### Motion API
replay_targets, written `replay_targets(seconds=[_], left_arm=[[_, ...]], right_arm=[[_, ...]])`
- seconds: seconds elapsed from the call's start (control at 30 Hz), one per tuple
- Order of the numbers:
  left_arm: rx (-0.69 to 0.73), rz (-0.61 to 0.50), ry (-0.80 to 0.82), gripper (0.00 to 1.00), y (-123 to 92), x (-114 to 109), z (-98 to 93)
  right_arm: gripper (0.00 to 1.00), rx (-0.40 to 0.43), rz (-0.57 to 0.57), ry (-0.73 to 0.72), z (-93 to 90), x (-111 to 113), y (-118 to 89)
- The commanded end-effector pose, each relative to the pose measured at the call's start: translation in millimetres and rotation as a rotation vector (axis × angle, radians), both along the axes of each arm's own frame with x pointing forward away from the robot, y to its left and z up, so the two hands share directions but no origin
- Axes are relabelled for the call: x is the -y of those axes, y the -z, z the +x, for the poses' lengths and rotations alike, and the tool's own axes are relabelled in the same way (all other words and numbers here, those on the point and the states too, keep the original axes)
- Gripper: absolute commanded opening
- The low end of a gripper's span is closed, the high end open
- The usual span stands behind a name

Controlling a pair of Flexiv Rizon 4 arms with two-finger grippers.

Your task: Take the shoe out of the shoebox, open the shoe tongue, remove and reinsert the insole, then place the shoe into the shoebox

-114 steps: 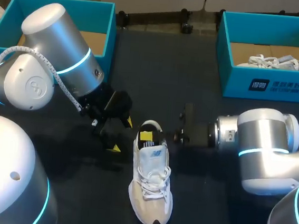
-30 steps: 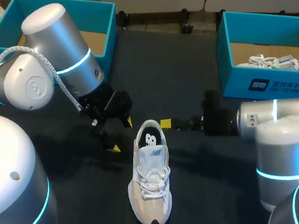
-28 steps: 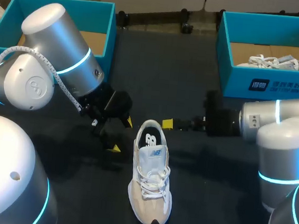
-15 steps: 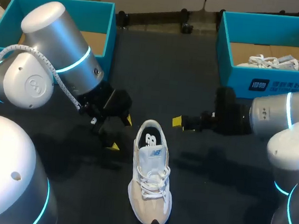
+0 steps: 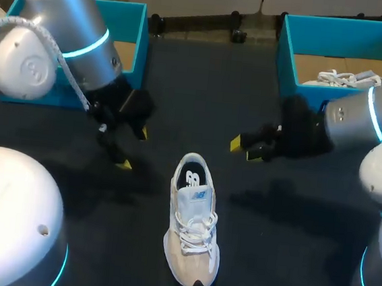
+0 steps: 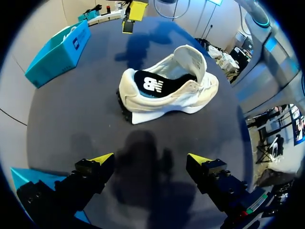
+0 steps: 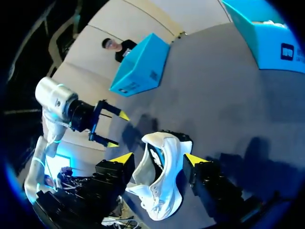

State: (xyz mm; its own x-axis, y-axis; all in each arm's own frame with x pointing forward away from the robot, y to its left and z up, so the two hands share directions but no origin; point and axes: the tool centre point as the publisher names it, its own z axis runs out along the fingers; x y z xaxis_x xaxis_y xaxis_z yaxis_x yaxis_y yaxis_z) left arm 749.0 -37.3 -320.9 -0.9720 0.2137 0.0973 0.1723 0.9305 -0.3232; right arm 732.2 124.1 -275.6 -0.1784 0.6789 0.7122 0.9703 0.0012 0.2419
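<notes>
The shoe [image 5: 194, 231] is lying on the table [image 5: 203, 83], heel far, toe near, while the left gripper [image 5: 133, 149] and right gripper [image 5: 244, 149] are hanging spread apart, empty, flanking its heel, the right seemingly nearer.

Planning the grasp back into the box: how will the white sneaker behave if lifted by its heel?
The shoe looks like soft fabric on a foam sole, so probably light; its heel collar may buckle when pinched. The raised tongue will likely flop. Standing on a broad flat sole, it should slide rather than tip if pushed.
</notes>
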Motion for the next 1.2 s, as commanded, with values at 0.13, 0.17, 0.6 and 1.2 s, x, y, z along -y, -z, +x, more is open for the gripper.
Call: replay_targets(seconds=[0.13,0.17,0.6,1.2], left_arm=[[-0.059,0.003,0.036,1.0,-21,-28,14.7],[-0.06,0.001,0.042,1.0,-23,-30,16.1],[0.039,0.002,0.193,1.0,-54,-73,53.2],[0.125,0.054,0.321,1.0,-87,-117,103.5]], right_arm=[[0.84,-0.16,-0.284,-0.026,7.4,4,-14],[0.84,-0.165,-0.296,-0.023,7.8,3,-14],[0.65,-0.129,-0.515,0.08,0.1,-18,-27],[0.0,-0.1,-0.62,0.101,-29.9,-58,-32]])
